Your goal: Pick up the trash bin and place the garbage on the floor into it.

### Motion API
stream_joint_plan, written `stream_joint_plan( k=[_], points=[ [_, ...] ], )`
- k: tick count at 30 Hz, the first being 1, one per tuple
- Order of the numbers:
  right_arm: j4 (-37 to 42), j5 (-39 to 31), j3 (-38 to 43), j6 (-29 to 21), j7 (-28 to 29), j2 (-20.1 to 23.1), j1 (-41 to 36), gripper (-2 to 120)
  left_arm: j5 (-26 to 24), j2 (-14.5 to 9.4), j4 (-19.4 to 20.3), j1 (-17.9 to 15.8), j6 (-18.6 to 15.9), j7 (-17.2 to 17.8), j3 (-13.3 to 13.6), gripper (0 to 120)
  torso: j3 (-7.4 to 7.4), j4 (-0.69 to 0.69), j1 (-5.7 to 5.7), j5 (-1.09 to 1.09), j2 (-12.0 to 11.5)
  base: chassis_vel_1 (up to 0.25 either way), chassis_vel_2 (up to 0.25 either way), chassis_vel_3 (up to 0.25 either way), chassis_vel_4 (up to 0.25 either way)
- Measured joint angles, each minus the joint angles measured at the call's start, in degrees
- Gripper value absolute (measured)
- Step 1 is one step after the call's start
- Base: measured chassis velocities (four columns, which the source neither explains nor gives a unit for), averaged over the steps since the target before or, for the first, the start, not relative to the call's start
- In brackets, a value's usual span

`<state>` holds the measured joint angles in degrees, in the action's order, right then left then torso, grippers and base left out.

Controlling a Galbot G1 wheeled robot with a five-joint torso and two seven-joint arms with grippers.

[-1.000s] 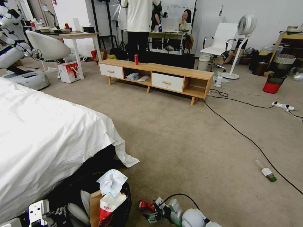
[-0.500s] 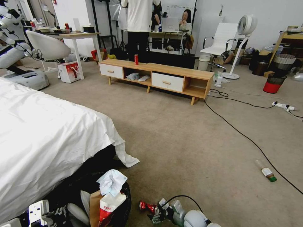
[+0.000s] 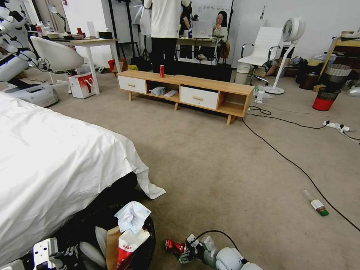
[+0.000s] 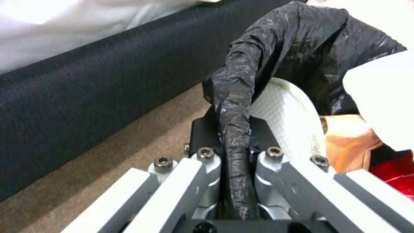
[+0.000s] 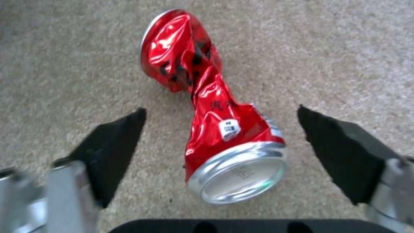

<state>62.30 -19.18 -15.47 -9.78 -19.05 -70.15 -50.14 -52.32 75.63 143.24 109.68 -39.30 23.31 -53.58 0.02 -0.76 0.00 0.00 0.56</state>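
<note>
The trash bin (image 3: 149,240), black mesh with a black liner (image 4: 241,74), stands by the bed at my lower left. Its rim is clamped in my left gripper (image 4: 235,139), which is shut on it. A pale tissue (image 3: 132,216), a red-white snack packet (image 3: 126,249) and a brown paper bag (image 3: 111,242) stick out of it. On the floor (image 3: 225,168) beside it lies a crushed red can (image 3: 172,245). My right gripper (image 5: 221,108) hangs open just over the can (image 5: 207,106), one finger on each side. A clear green-capped bottle (image 3: 316,203) lies farther right.
The white-sheeted bed (image 3: 56,161) fills the left. Black cables (image 3: 285,159) cross the carpet on the right. A low wooden cabinet (image 3: 187,92) with an upright red can (image 3: 162,70) stands ahead. A red-bottomed mesh bin (image 3: 325,98) sits far right.
My right gripper has sunk slightly closer to the crushed can, which has not moved. The left gripper and the bin are still.
</note>
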Motion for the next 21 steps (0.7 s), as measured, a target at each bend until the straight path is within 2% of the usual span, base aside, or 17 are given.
stream_joint_plan(
  k=[2,5,6,7,9,11,21],
  points=[
    [-0.11,0.02,-0.11,-0.10,-0.11,0.09,0.00,84,0.02,0.05,0.00,0.00,0.00,0.01,0.00,4,0.00,0.00,0.00,0.00,0.00,0.000,0.000,0.000,0.000],
    [-0.45,0.06,-0.03,-0.16,-0.20,0.19,-0.17,68,0.06,0.11,0.00,0.04,0.00,0.03,0.01,4,0.00,0.00,0.00,0.00,0.00,0.000,0.000,0.000,0.000],
    [-0.45,0.06,-0.03,-0.16,-0.20,0.19,-0.17,68,0.06,0.11,0.00,0.04,0.00,0.03,0.01,4,0.00,0.00,0.00,0.00,0.00,0.000,0.000,0.000,0.000],
    [-0.53,0.06,0.02,-0.16,-0.21,0.22,-0.21,62,0.07,0.07,0.00,0.05,0.00,0.02,-0.02,4,0.00,0.00,0.00,0.00,0.00,0.000,0.000,0.000,0.000],
    [-0.55,0.06,0.10,-0.16,-0.22,0.23,-0.22,58,0.07,0.05,0.00,0.04,0.00,0.04,-0.04,4,0.00,0.00,0.00,0.00,0.00,0.000,0.000,0.000,0.000],
    [-0.55,0.04,0.25,-0.18,-0.25,0.32,-0.23,48,0.07,0.02,0.00,-0.04,0.00,0.07,-0.05,4,0.00,0.00,0.00,0.00,0.00,0.000,0.000,0.000,0.000],
    [-0.29,0.46,0.91,-0.12,-0.60,0.96,-1.18,48,0.08,-0.07,0.00,-0.06,-0.01,0.10,-0.03,4,0.00,0.00,0.00,0.01,0.00,0.000,0.000,0.000,0.000]
  ],
)
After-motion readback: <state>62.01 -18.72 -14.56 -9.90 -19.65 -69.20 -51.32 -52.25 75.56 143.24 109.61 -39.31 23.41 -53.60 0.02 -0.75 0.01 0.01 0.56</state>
